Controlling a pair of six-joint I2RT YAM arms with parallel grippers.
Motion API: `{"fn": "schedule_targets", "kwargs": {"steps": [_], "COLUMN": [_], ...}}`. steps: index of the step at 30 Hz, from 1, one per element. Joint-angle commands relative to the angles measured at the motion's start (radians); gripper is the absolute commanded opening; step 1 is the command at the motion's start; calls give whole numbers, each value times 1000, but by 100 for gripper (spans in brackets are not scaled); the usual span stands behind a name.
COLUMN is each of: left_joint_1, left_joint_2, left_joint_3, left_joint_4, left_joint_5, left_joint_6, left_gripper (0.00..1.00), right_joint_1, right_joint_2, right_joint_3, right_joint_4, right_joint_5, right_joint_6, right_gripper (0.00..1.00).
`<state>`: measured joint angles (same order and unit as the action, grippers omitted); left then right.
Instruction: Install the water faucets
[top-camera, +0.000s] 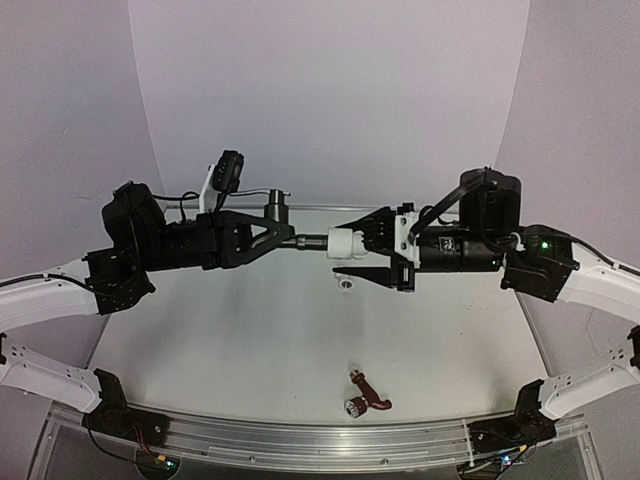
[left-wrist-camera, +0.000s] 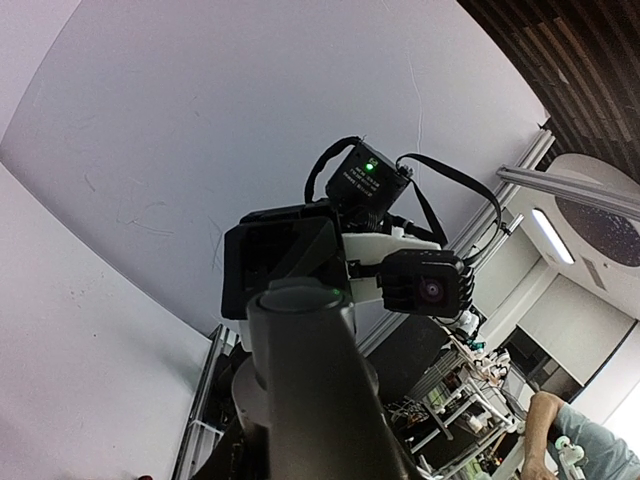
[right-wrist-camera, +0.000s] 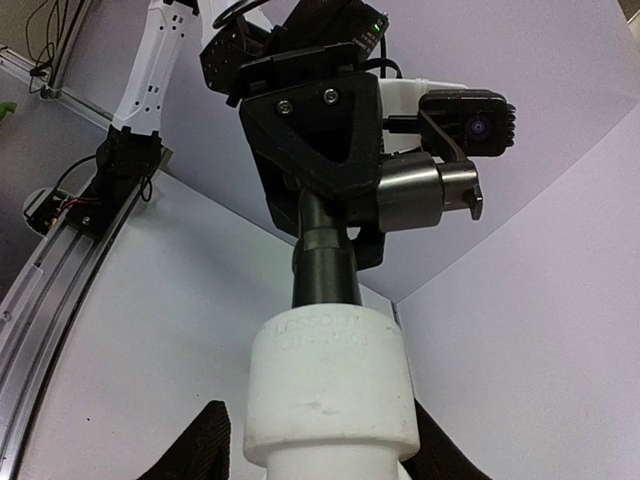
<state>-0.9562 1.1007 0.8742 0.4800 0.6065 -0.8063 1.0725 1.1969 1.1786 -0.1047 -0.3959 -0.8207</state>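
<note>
The dark grey water faucet (top-camera: 290, 238) is held level above the table, my left gripper (top-camera: 268, 236) shut on its body. Its silvery top (right-wrist-camera: 425, 190) points away from the table. The faucet's dark shaft (right-wrist-camera: 325, 265) runs into a white elbow fitting (right-wrist-camera: 335, 385), which hangs in the air between the two arms. My right gripper (top-camera: 345, 250) stands open around that fitting; one finger (right-wrist-camera: 195, 455) is clearly apart from it, the other close against it. In the left wrist view the shaft (left-wrist-camera: 310, 400) fills the foreground. The reddish-brown faucet (top-camera: 366, 396) lies on the table near the front edge.
A small silvery part (top-camera: 346, 283) lies on the table under the right gripper. An aluminium rail (top-camera: 300, 440) runs along the table's front edge between the arm bases. White walls curve around the back and sides.
</note>
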Motion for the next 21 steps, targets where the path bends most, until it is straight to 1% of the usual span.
{"fn": "schedule_targets", "kwargs": {"steps": [1, 3, 6, 8, 12, 16, 18, 19, 21], "left_joint_1": [0, 0, 1, 1, 0, 0, 1, 1, 1], "left_joint_2": [-10, -8, -5, -3, -3, -7, -7, -7, -8], "left_joint_3": [11, 12, 14, 15, 26, 31, 36, 37, 35], "left_joint_4": [96, 95, 67, 43, -20, -49, -59, -60, -54], "left_joint_5": [-35, -32, -37, -43, -39, -3, 17, 24, 38], "left_joint_6": [36, 39, 56, 72, 124, 161, 172, 177, 181], "left_gripper": [0, 0, 0, 0, 1, 14, 23, 26, 28], "right_joint_1": [9, 9, 9, 9, 9, 9, 9, 9, 9], "right_joint_2": [9, 10, 12, 11, 7, 1, -3, -3, -3], "right_joint_3": [36, 35, 44, 49, 49, 43, 41, 41, 42], "right_joint_4": [23, 23, 23, 23, 20, 16, 13, 11, 8], "right_joint_5": [-36, -26, -22, -27, -28, -32, -43, -48, -52], "right_joint_6": [26, 25, 33, 39, 35, 11, -1, -5, -8], "right_gripper": [42, 37, 33, 24, 1, 0, 0, 0, 0]}}
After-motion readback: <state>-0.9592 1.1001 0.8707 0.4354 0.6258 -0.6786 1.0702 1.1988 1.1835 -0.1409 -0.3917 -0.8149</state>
